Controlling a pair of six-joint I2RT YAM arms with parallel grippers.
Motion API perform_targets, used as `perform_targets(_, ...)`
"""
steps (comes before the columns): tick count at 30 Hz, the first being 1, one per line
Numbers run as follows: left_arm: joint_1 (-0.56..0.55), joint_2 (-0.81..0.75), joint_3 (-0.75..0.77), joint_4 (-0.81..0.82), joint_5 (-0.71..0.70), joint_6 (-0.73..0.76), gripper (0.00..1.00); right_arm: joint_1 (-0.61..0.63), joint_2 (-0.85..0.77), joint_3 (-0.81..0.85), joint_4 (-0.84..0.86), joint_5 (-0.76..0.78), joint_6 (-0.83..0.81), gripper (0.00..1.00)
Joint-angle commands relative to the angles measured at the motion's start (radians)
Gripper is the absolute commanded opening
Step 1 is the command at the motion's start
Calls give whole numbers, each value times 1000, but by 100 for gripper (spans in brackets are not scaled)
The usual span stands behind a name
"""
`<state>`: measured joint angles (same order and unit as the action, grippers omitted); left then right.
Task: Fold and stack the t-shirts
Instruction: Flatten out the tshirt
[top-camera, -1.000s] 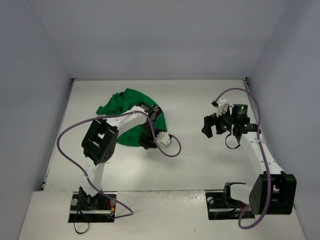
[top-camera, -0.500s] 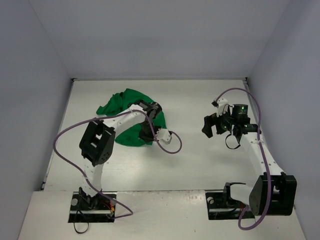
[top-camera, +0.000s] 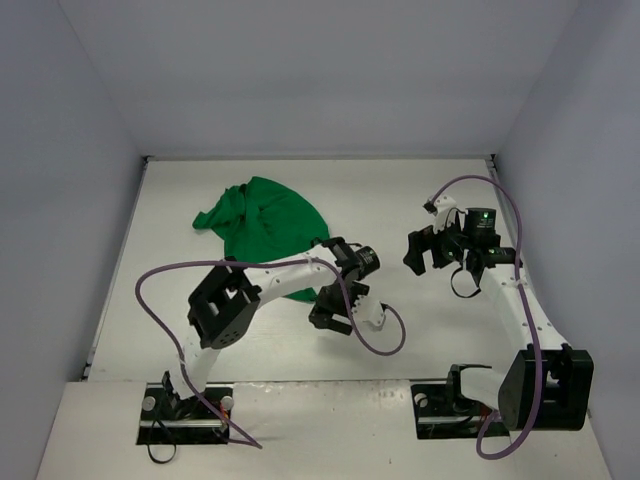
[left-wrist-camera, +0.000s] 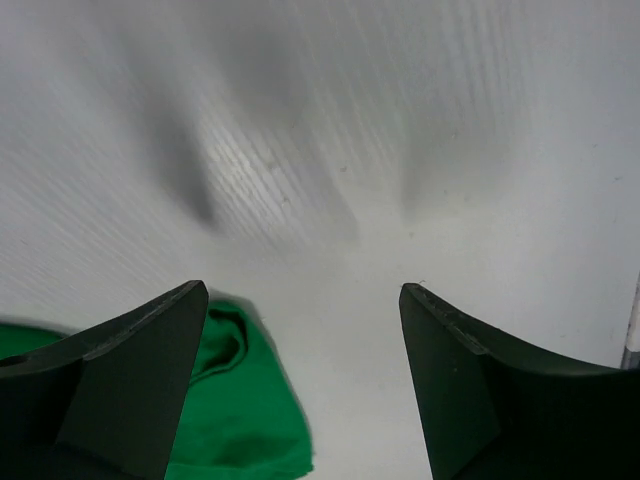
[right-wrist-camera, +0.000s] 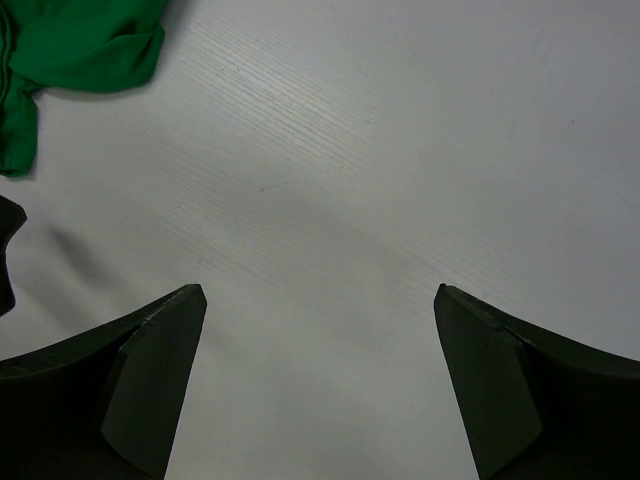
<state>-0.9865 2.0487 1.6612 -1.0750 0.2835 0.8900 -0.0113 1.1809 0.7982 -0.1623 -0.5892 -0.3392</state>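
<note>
**Top external view.** Shows one bright-green t-shirt (top-camera: 265, 225) lying mostly spread out, bunched only at its far-left part, on the far-left part of the white table (top-camera: 420, 330), unfolded, with no stack begun. Places the left gripper (top-camera: 330, 316) at the shirt's near-right edge. Puts the right gripper (top-camera: 418, 252) well apart to the right, hovering above the surface.

**Left wrist view.** Shows the left gripper (left-wrist-camera: 302, 290) spread wide with a corner of the t-shirt showing between the fingers and bare table (left-wrist-camera: 420, 150) ahead. Catches a rounded fold of the t-shirt (left-wrist-camera: 235, 425) low at the left, beside and partly behind the left finger, reaching into the left half of the gap.

**Right wrist view.** Shows the right gripper (right-wrist-camera: 318, 290) spread wide and empty above bare table (right-wrist-camera: 400, 150). Leaves the t-shirt (right-wrist-camera: 80, 40) up in the left corner, far from the fingers.

**Risks, by judgement only.**
- Could catch only a corner if shut here, since only part of the cloth lies between the jaws.
- Could bite several layers at once if pushed back into the cloth without a clear edge to aim at, lifting a lump rather than one hem and making the spread-out harder.
- Could drag the whole shirt across the table on a one-armed pull, with the right gripper pinning nothing.
- Could also catch the purple cable (top-camera: 382, 335) that loops close by the left wrist.
</note>
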Motion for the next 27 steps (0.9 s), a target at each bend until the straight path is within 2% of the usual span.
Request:
perform_targets(1,165,-166,84,-34,57,-125,74,5,-9,15,21,-17,2,97)
perform_targets(4,277,-254,106,-18,100,-148,71,5,4,18,23,-27,2,96)
perform_targets(7,407,-289,108,-13,109,-142,64,5,8,19,23,-32,8,96)
perform_targets(10,476,-289,79,-14,64,-106,53,5,5,18,23,-33,8,96)
perform_targets(18,649,-155,75,-17,65,-107,50,5,5,19,23,-24,8,96)
perform_targets(21,713,-139,49,-17,50,-33,50,5,-2,18,23,-15,6,96)
perform_targets(27,793,-232,-113,-25,-15,239,51,5,9,21,23,-9,8,96)
